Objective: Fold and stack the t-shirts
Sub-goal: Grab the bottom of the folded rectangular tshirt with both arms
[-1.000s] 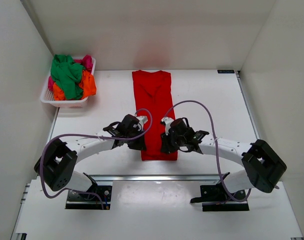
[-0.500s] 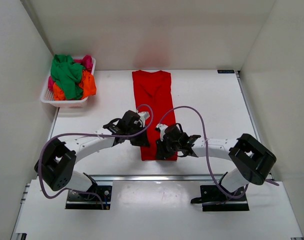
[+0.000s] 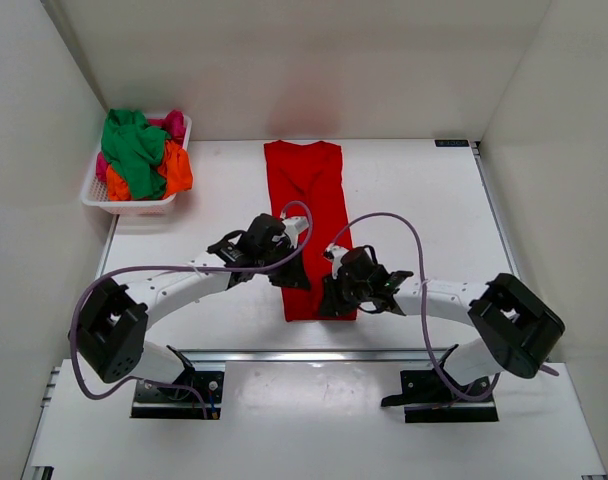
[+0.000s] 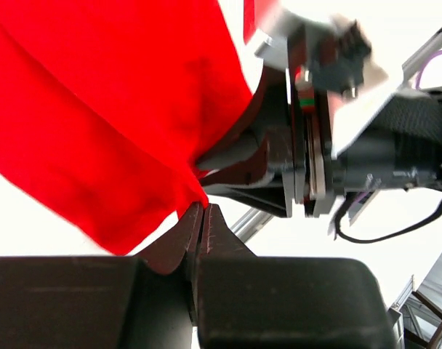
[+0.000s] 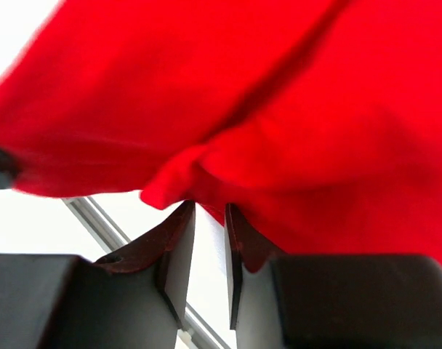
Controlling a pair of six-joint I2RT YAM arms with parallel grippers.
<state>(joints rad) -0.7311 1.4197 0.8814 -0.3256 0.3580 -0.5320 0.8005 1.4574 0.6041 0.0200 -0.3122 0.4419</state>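
Note:
A red t-shirt (image 3: 309, 190) lies as a long narrow strip down the middle of the table, its near hem close to the arms. My left gripper (image 3: 292, 282) is at the strip's near left edge, shut on a pinch of the red t-shirt (image 4: 119, 109) at its tips (image 4: 201, 207). At the near right corner, my right gripper (image 3: 329, 303) has its jaws a little apart with a bunched fold of the red t-shirt (image 5: 279, 109) loose at the tips (image 5: 210, 207). More t-shirts, green (image 3: 134, 155), orange (image 3: 177, 170) and pink (image 3: 172, 122), are heaped at the back left.
The white lattice basket (image 3: 134, 207) holding the heap stands at the table's back left corner. White walls close in the left, right and back. A metal rail (image 3: 314, 354) runs along the near edge in front of the arm bases.
My left gripper stayed shut on the shirt's near left edge and lifted it a little. My right gripper shifted down toward the near right corner of the hem.

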